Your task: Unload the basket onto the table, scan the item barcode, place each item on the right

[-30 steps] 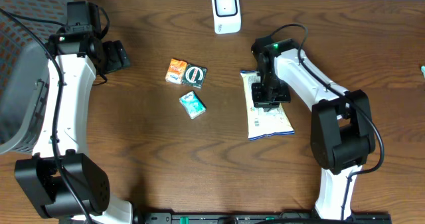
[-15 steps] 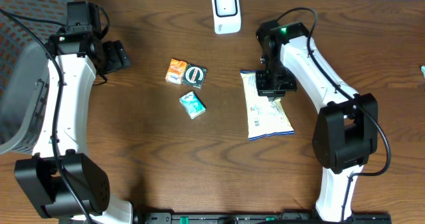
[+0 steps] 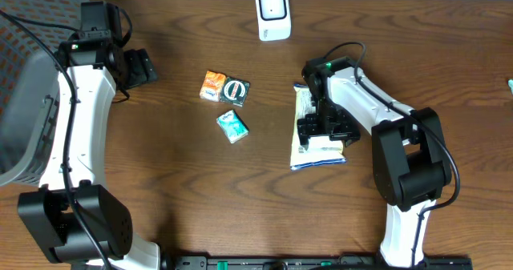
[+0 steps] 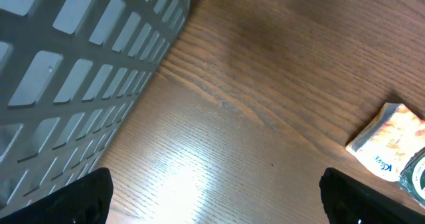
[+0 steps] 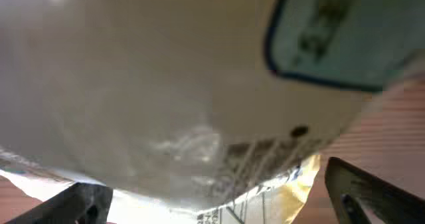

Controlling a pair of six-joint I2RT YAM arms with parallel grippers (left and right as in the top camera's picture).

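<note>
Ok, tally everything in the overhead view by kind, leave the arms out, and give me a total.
Small packets: 3 (orange packet, dark packet, teal packet)
White pouch: 1
Scanner: 1
Grey basket: 1
Small teal item at the right edge: 1
Total: 7

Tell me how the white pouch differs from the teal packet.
The white pouch is far larger than the teal packet. The pouch is long and flat; the teal packet is a small, chunky block. The right pincer hangs over the pouch, while the teal packet lies uncovered. Both lie on the wooden table.
</note>
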